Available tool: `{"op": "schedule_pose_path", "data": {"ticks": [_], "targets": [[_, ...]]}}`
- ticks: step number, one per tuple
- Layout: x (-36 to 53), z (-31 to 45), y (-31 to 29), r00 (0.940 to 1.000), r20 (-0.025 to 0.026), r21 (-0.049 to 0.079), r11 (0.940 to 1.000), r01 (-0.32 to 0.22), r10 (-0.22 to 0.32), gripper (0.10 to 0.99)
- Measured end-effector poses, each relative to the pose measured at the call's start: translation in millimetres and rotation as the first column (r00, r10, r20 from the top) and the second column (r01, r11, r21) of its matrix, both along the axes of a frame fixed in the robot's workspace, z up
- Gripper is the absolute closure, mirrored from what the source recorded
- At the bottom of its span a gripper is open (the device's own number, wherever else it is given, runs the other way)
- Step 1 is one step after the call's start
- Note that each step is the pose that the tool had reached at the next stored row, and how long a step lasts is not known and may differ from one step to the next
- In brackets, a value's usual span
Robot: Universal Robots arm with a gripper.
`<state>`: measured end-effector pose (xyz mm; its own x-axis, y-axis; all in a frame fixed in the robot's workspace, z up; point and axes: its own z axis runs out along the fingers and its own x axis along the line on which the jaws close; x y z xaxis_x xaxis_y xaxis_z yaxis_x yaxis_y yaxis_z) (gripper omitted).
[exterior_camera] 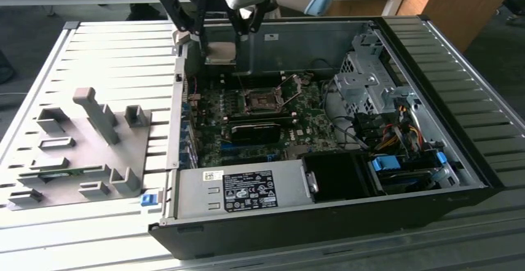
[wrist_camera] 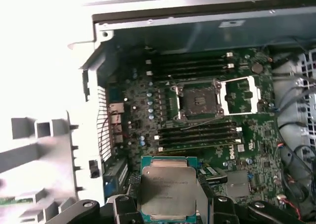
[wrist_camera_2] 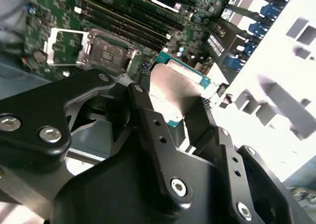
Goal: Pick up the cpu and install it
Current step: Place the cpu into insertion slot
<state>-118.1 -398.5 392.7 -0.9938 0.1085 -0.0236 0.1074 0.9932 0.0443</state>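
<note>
- As you look at the exterior view, the black jaws stand at the upper middle of the frame, left of centre, closed on the small flat square cpu with a silvery-grey metal top [exterior_camera: 220, 52].
- You can see in both wrist views that the jaws clamp the cpu [wrist_camera: 167, 190] [wrist_camera_2: 174, 88] by two opposite edges, and a green border shows around its metal top.
- Your cpu hangs in the air over the inside of the open black computer case [exterior_camera: 459, 160], which lies on its side on the slatted grey metal tabletop [exterior_camera: 107, 56].
- Below it in the exterior view, the green motherboard [exterior_camera: 287, 129] lines the case floor, and the dark square metal-framed socket [exterior_camera: 264, 102] sits near the board's middle, apart from the cpu.
- In the first wrist view you see the socket [wrist_camera: 197, 100] with its metal frame plate [wrist_camera: 239, 93] swung open beside it, and long black memory slots [wrist_camera: 197, 135] running along both sides.
- At the exterior view's left, a grey fixture plate with upright blocks [exterior_camera: 82, 142] rests on the tabletop beside the case.
</note>
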Motion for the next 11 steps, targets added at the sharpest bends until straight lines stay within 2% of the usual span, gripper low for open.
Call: {"op": "schedule_pose_path", "data": {"ticks": [4,11], "targets": [[-3.4,0.6,-0.3,0.9996,0.0008,0.000,0.9996,-0.029,0.029,0.557],[-3.8,0.7,-0.4,0.9995,0.0009,0.000,0.9995,-0.032,0.032,0.557]]}}
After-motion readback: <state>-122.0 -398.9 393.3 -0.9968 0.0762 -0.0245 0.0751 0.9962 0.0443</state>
